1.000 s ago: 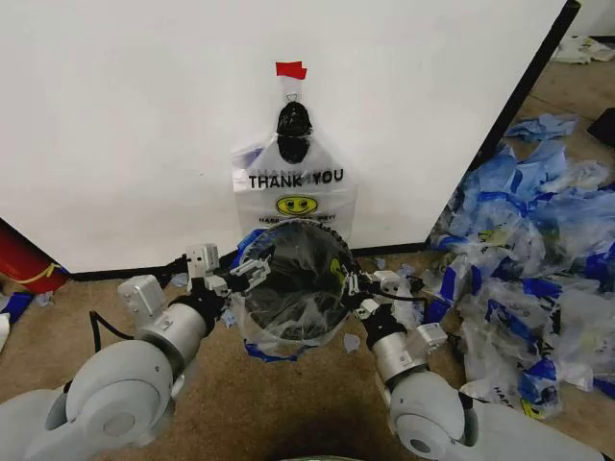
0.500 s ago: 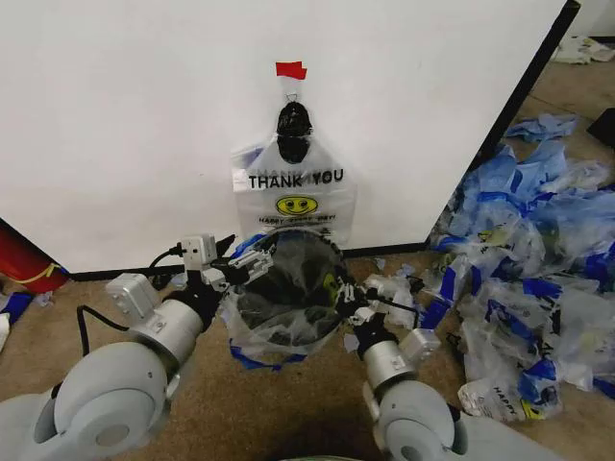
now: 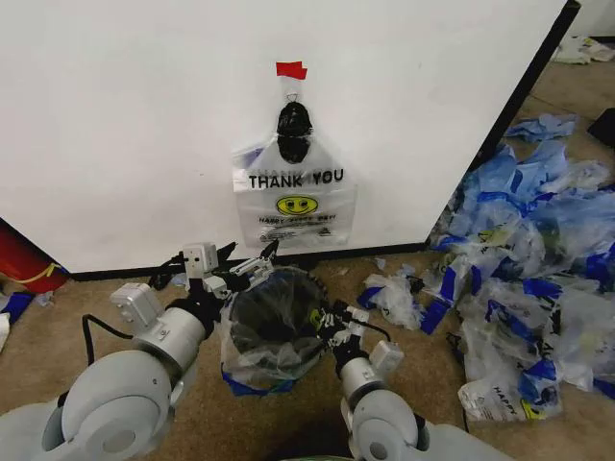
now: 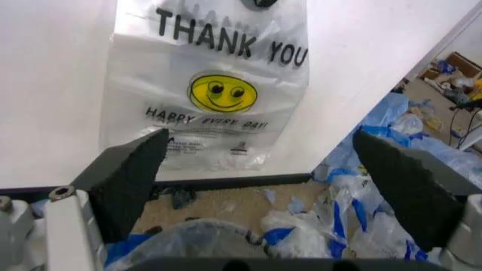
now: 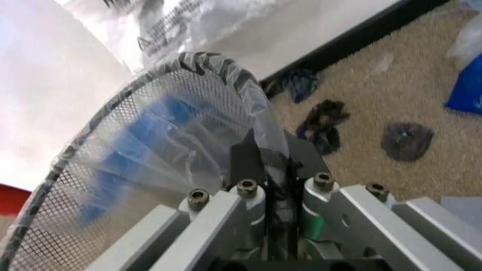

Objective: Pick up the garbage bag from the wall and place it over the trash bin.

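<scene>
The wall [image 3: 144, 125] stands ahead of both claws, with the garbage bag [image 3: 294, 197] hanging flat on it from a black hook [image 3: 293, 120]. Between the claws sits the trash bin [image 3: 274, 317], already lined with clear plastic. Both arms reach forward, low. The left claw [image 3: 240, 272] is spread wide, empty, at the bin's left rim. The right claw [image 3: 332, 322] is clamped tight on the right rim.

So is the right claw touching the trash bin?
Touching. In the right wrist view the right claw is shut on the mesh rim of the trash bin, with plastic bag film pinched in too.
</scene>
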`<state>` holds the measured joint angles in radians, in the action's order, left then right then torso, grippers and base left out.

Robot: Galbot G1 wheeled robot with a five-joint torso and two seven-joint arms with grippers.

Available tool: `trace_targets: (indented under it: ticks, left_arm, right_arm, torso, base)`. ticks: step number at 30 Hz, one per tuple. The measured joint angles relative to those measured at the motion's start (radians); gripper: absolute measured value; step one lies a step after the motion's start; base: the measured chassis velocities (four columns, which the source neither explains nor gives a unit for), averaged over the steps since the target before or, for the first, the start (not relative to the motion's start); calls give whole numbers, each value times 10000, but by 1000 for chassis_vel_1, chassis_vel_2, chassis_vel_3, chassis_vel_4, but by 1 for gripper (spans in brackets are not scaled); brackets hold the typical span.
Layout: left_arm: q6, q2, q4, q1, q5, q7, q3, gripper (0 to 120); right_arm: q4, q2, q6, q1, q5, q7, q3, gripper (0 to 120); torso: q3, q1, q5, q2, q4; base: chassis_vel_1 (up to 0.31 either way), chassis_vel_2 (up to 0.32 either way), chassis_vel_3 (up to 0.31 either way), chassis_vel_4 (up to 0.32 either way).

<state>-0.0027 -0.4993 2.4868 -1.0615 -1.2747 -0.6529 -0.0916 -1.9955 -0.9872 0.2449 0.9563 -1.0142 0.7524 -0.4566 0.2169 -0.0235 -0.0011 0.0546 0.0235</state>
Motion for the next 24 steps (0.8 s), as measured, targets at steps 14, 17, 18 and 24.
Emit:
trace_targets:
  ticks: [14,17,18,24]
  left_arm:
    - [-19,-148,-118,-31,78,43,90,96]
    - [-35,-116,-87,-190,131,46,29,97]
    - [-35,-116,-87,-190,131,46,29,97]
    - [-93,-164,-83,-530,332,62,-52,97]
  right_arm:
    - [143,275,139,760,539,-415,375,0]
    - [302,209,162,816,597,-546,415,0]
    - [302,209,162,816,597,-546,415,0]
    - [442,165,269,798,712,-743,427,19]
  torso:
    - [0,0,-1,0,1]
    - [-1,0,-1,1,1]
    - [-1,0,-1,1,1]
    - [-1,0,-1,0,-1]
  base:
    - [0,0,0,0]
    - [0,0,0,0]
    - [0,0,0,0]
    - [0,0,0,0]
